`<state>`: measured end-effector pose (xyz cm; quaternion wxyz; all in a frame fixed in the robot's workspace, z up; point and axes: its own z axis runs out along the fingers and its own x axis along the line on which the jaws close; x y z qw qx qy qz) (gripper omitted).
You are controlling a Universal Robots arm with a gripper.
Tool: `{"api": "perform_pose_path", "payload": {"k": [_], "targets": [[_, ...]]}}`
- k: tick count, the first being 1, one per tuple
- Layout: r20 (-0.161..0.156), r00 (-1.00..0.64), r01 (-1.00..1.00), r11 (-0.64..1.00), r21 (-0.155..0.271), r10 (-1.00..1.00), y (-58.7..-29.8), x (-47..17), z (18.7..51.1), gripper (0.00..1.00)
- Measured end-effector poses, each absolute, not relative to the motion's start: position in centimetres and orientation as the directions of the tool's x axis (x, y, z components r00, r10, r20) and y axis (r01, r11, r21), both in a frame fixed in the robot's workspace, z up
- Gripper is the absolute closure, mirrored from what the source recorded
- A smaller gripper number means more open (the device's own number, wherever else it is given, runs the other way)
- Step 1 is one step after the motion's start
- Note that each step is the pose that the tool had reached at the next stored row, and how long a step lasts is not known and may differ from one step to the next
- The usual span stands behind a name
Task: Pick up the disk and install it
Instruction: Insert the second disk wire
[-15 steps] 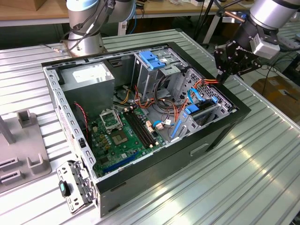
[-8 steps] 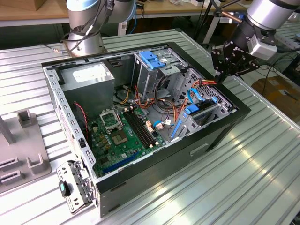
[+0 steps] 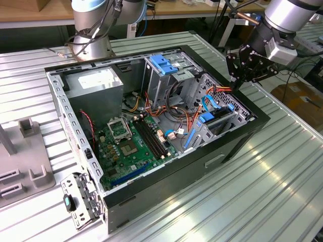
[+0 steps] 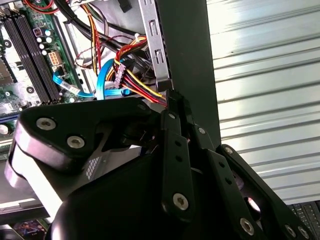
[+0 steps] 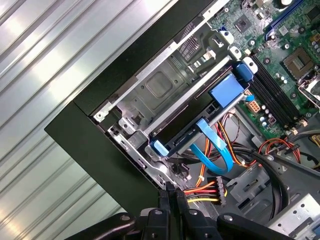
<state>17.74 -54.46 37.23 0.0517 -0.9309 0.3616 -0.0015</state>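
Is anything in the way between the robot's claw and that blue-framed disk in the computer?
Yes, in the first wrist view. The gripper, fingers together, hangs at the case edge. Between it and the disk in its bay lie a red, yellow and black wire bundle and a looping flat blue cable.

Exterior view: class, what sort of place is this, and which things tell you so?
Probably a robotics lab or workshop: an open computer case lies on a ribbed metal table, a robot arm's gripper hovers over it, and workbenches stand behind.
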Motion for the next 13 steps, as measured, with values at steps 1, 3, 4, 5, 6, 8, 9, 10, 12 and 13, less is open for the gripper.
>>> {"api": "perform_pose_path", "payload": {"k": [1,3,4,5,6,8,9,10,12,13], "targets": [[-0.035,0.733,-0.679,-0.728,-0.097,-0.679,-54.46,17.74,37.22,0.83],[-0.035,0.717,-0.695,-0.712,-0.097,-0.696,-54.46,17.73,37.21,0.83],[-0.035,0.704,-0.708,-0.699,-0.097,-0.709,-54.46,17.73,37.19,0.83],[-0.034,0.692,-0.720,-0.687,-0.097,-0.721,-54.46,17.74,37.17,0.83],[-0.034,0.683,-0.729,-0.677,-0.097,-0.730,-54.46,17.74,37.17,0.83],[-0.034,0.666,-0.744,-0.661,-0.097,-0.745,-54.47,17.74,37.15,0.83],[-0.034,0.658,-0.751,-0.653,-0.097,-0.752,-54.46,17.74,37.15,0.83],[-0.034,0.651,-0.757,-0.646,-0.097,-0.758,-54.46,17.74,37.14,0.83],[-0.034,0.648,-0.760,-0.643,-0.096,-0.761,-54.47,17.73,37.14,0.83],[-0.034,0.648,-0.760,-0.643,-0.096,-0.761,-54.46,17.74,37.14,0.83]]}}
